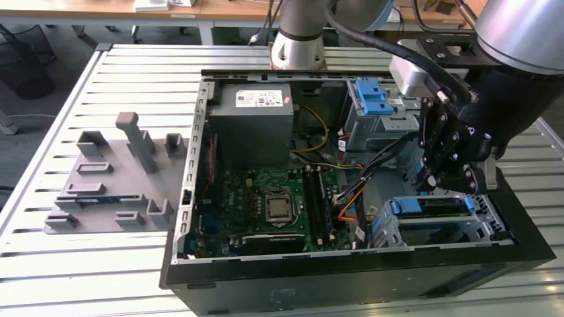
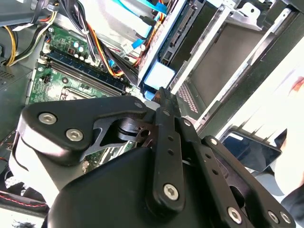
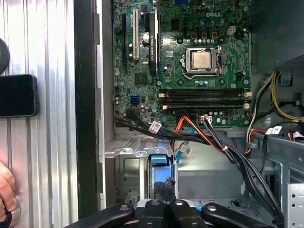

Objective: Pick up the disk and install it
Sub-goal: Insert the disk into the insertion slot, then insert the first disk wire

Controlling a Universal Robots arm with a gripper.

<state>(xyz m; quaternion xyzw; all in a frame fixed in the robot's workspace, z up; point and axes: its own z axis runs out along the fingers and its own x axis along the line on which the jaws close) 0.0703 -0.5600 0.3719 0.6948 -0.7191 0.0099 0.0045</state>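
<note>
1. Disk, a flat silver-metal hard drive in a blue plastic carrier frame, sits in the grey metal drive cage at the corner of the open black computer case.
2. It appears to stand on edge, its long axis running across the exterior view from left to right and its thin blue edge facing up.
3. The black gripper hangs directly over it. In the first wrist view the jaws look pressed close together, seemingly with nothing between them.
4. Seating it well probably means holding the disk square to the cage walls, pressing straight in, and staying clear of the orange and black cables beside the cage.
</note>
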